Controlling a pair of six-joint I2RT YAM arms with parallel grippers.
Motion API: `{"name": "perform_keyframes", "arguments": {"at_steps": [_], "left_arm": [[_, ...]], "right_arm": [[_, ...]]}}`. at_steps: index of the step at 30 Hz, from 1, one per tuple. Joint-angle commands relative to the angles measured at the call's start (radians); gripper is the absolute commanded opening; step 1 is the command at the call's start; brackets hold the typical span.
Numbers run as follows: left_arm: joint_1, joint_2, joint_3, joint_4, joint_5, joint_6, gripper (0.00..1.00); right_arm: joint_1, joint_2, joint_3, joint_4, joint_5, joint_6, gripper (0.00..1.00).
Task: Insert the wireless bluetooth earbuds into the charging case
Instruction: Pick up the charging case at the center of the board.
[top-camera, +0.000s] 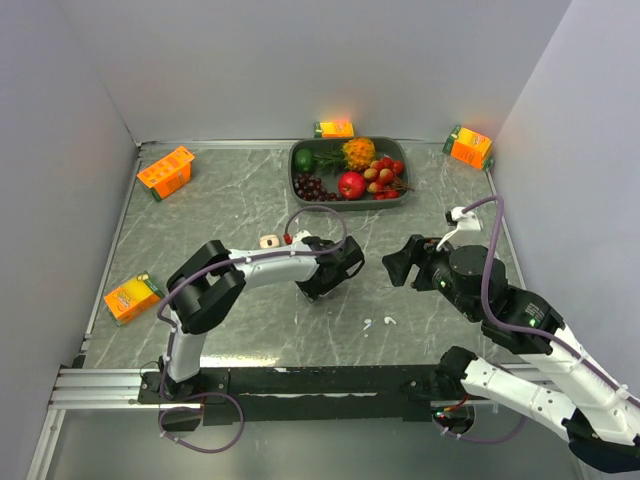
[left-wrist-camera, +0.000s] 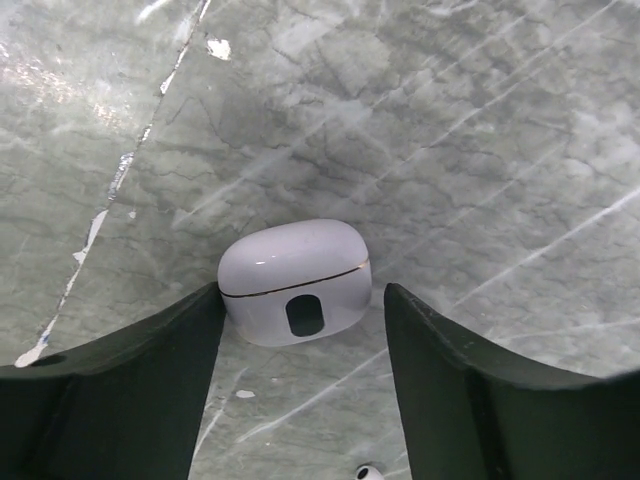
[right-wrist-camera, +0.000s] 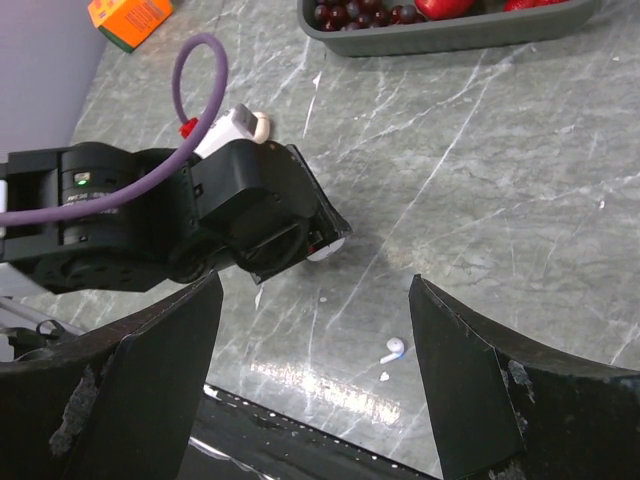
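The charging case (left-wrist-camera: 295, 280) lies on the marble table with its lid down, a dark oval opening facing my left wrist camera. My left gripper (left-wrist-camera: 300, 292) is open around it: the left finger (left-wrist-camera: 150, 380) touches the case's side, and the right finger (left-wrist-camera: 470, 390) stands a little off. In the top view this gripper (top-camera: 322, 285) covers the case. One earbud (right-wrist-camera: 393, 349) lies below my open right gripper (right-wrist-camera: 315, 285), with a tiny white bit (right-wrist-camera: 384, 376) beside it. From above, two white earbuds (top-camera: 390, 321) (top-camera: 367, 324) lie near the front edge. The right gripper (top-camera: 398, 268) hovers to the right.
A grey tray (top-camera: 300, 165) of fruit stands at the back. Orange juice cartons sit at the back left (top-camera: 166, 171), front left (top-camera: 132, 298), back middle (top-camera: 335, 128) and back right (top-camera: 469, 147). A small beige round thing (top-camera: 267, 241) lies beside the left arm.
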Motion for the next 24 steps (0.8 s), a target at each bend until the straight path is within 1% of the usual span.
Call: {"name": "perform_keyframes", "arguments": {"at_steps": [1, 4, 11, 12, 13, 15, 16, 18, 20, 21, 22, 23, 24], "left_arm": [[0.008, 0.108, -0.003, -0.109, 0.05, 0.017, 0.68], [0.008, 0.108, -0.02, -0.12, 0.051, 0.036, 0.63], [0.008, 0.029, -0.15, -0.097, 0.038, 0.094, 0.5], [0.006, 0.016, -0.161, -0.092, 0.03, 0.118, 0.48], [0.006, -0.011, -0.169, -0.09, 0.022, 0.132, 0.42], [0.002, -0.045, -0.195, -0.066, -0.001, 0.193, 0.36], [-0.006, -0.086, -0.204, -0.049, -0.002, 0.216, 0.34], [-0.018, -0.135, -0.25, 0.041, -0.013, 0.31, 0.29], [-0.053, -0.223, -0.312, 0.133, -0.034, 0.394, 0.22], [-0.069, -0.253, -0.334, 0.209, -0.045, 0.458, 0.18], [-0.096, -0.313, -0.359, 0.274, -0.057, 0.512, 0.1], [-0.115, -0.342, -0.407, 0.311, -0.079, 0.552, 0.04], [-0.15, -0.4, -0.431, 0.381, -0.103, 0.612, 0.01]], "right_arm": [[-0.002, -0.045, 0.045, 0.035, 0.0, -0.003, 0.83], [-0.003, -0.057, 0.037, 0.038, 0.001, -0.003, 0.83], [-0.002, -0.075, 0.011, 0.045, 0.004, -0.003, 0.83], [-0.002, -0.075, 0.008, 0.048, 0.004, -0.004, 0.83], [-0.003, -0.075, 0.004, 0.05, 0.002, -0.006, 0.83], [-0.003, -0.071, 0.001, 0.053, 0.004, -0.006, 0.83], [-0.003, -0.071, -0.002, 0.054, 0.001, -0.009, 0.83], [-0.003, -0.069, -0.007, 0.058, 0.002, -0.015, 0.83], [-0.003, -0.065, -0.013, 0.064, 0.005, -0.017, 0.83], [-0.002, -0.06, -0.018, 0.064, 0.007, -0.018, 0.83], [-0.003, -0.059, -0.021, 0.064, 0.008, -0.018, 0.83], [-0.002, -0.056, -0.022, 0.065, 0.01, -0.021, 0.83], [-0.003, -0.051, -0.024, 0.068, 0.008, -0.026, 0.83]]}}
